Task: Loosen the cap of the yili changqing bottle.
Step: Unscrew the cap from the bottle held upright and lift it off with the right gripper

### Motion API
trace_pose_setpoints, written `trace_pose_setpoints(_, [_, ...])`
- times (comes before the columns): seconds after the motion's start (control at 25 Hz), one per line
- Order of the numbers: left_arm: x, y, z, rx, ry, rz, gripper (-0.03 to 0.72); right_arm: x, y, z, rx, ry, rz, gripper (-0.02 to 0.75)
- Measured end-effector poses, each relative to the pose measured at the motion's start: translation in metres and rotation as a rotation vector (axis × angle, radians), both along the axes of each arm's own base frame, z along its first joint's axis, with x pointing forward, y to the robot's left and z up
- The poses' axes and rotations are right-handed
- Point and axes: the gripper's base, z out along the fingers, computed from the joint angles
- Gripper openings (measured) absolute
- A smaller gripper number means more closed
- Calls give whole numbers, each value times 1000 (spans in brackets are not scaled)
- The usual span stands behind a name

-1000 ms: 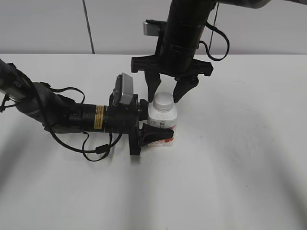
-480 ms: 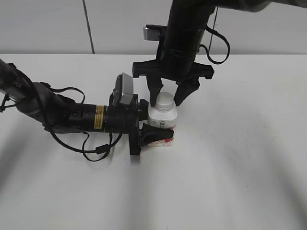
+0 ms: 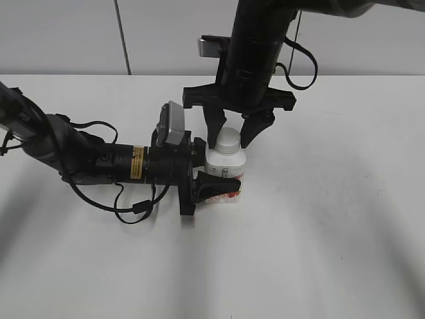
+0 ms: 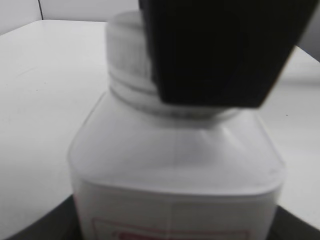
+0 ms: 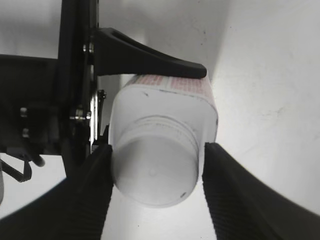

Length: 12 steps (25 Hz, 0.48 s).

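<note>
Left gripper (image 3: pixel 211 181) clamps bottle (image 3: pixel 226 174), right gripper (image 3: pixel 230 135) straddles cap (image 3: pixel 227 140) — upright

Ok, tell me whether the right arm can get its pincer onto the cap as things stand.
Probably yes. The right pincer hangs over the bottle with one finger on each side of the cap, nothing between them. The left pincer holds the bottle lower down, clear of the cap.
</note>
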Motion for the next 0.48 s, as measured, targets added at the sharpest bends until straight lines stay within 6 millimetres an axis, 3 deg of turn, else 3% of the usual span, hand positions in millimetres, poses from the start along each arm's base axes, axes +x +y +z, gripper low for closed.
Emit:
trace_pose_setpoints(0.12, [0,0,0,1,0,1,407,0,0,0,3,1,0,396])
trace_pose_setpoints(0.32, [0,0,0,1,0,2,407,0,0,0,3,-5,26,396])
trace_pose_setpoints(0.48, [0,0,0,1,0,2,407,0,0,0,-1,-41,178,396])
